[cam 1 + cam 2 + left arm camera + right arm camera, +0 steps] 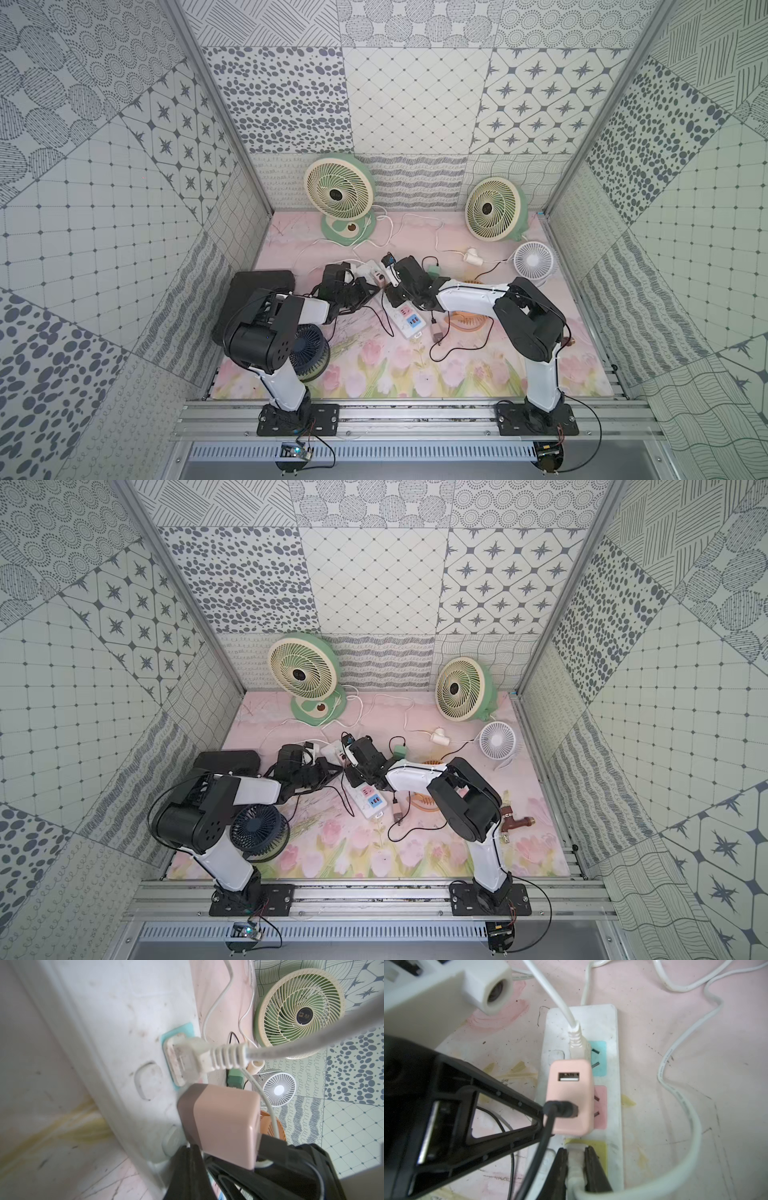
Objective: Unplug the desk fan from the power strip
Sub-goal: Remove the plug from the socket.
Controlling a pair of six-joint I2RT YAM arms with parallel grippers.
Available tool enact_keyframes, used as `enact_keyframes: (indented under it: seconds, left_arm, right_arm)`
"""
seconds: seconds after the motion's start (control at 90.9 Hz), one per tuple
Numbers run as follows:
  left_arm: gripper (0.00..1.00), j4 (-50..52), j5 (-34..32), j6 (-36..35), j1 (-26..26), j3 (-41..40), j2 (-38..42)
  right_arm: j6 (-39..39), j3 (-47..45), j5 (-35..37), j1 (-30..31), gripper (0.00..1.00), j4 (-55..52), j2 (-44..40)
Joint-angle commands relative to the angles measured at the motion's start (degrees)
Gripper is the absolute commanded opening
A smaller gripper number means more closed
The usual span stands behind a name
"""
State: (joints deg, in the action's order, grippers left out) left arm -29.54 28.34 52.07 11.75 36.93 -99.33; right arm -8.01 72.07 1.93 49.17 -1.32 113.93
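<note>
The power strip [614, 1022] was found mid-tabletop, pressed by the clenched left gripper [535, 1124] (probably so it wouldn't lift), while the yellow socket's [600, 1147] white plug [575, 1167] was clamped by the right gripper [576, 1150].

Finding: a robot test cell, not a domestic or office room. The walls are flat panels [415, 104] printed with mixed grey tile patterns, set in bare aluminium posts [218, 104]. A printed tulip mat [395, 374] covers the surface. Along its near edge an aluminium rail [415, 415] carries black mounting plates [297, 419] for the left arm [282, 382] and right arm [540, 386]. An exposed circuit board [293, 451] sits below the rail.
</note>
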Motion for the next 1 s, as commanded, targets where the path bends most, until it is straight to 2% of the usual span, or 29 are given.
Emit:
enact_keyframes:
  seconds: [0.0,0.077,0.198,0.275,0.341,0.462,0.55,0.682,0.748,0.836,0.99]
  left_arm:
    - [0.00,6.7,-2.2,-1.4,-0.2,-0.5,-0.9]
    - [0.00,6.7,-2.2,-1.4,-0.2,-0.4,-0.8]
    - [0.00,6.8,-2.3,-1.4,-0.2,-0.5,-0.6]
    - [0.00,6.9,-2.2,-1.4,-0.2,-0.5,-0.6]
    - [0.00,6.8,-2.2,-1.4,-0.2,-0.5,-0.6]
    - [0.00,6.7,-2.3,-1.4,-0.1,-0.5,-0.5]
    - [0.00,6.7,-2.3,-1.4,-0.1,-0.5,-0.5]
    - [0.00,6.9,-2.3,-1.6,-0.2,-0.6,-0.5]
    - [0.00,6.9,-2.3,-1.6,-0.2,-0.5,-0.5]
    - [0.00,6.8,-2.3,-1.5,-0.2,-0.5,-0.6]
    - [0.00,6.6,-2.2,-1.5,-0.2,-0.4,-0.6]
  right_arm:
    - [4.8,3.1,6.5,3.4,0.03,1.0,-0.6]
    - [3.6,2.7,5.7,3.0,0.03,1.5,-0.7]
    - [-2.8,-0.1,-3.8,-0.8,0.03,5.6,-2.1]
    - [-4.9,-0.8,-6.6,-2.0,0.03,7.6,-2.4]
    - [-3.2,0.2,-5.2,-1.2,0.03,6.3,-2.1]
    - [2.9,2.8,3.1,2.7,0.03,2.0,-1.1]
    - [2.6,2.9,4.7,2.8,0.03,1.8,-1.1]
    - [-5.3,-1.0,-5.4,-1.9,0.03,7.3,-2.8]
    - [-6.6,-1.5,-7.4,-3.0,0.03,8.0,-3.0]
    - [-3.2,0.3,-4.9,-1.3,0.03,5.3,-2.5]
    - [4.5,3.8,5.6,3.4,0.03,0.3,-0.8]
